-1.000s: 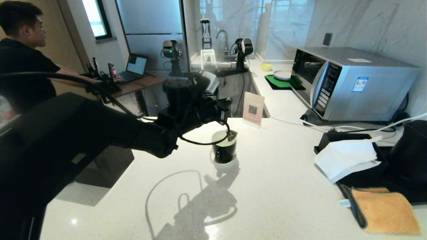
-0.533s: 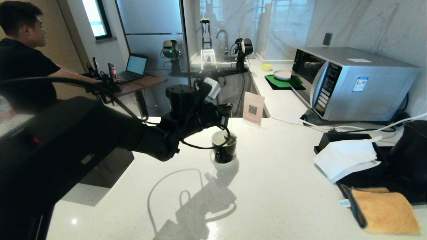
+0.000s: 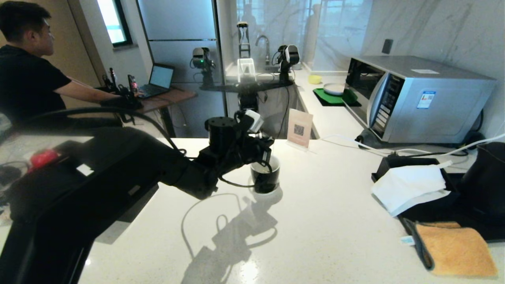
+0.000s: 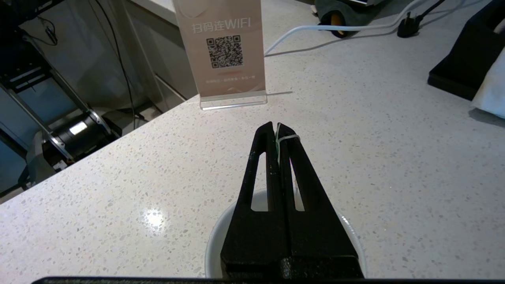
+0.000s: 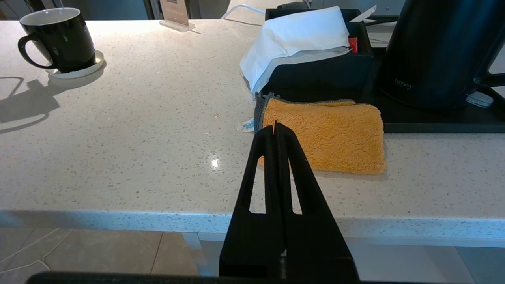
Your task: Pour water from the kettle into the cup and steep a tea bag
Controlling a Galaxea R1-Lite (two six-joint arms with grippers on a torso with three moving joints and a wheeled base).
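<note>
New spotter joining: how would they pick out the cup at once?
Start at the silver microwave, then look left along the white counter past the QR sign. The cup is a glossy black mug, white inside, on a small white saucer.

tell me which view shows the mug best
The right wrist view: the mug stands in full, side on, handle and saucer clear. In the head view the left hand covers part of the mug. The left wrist view shows only some white rim.

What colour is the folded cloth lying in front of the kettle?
The cloth is orange-yellow with a grey edge, seen best in the right wrist view.
</note>
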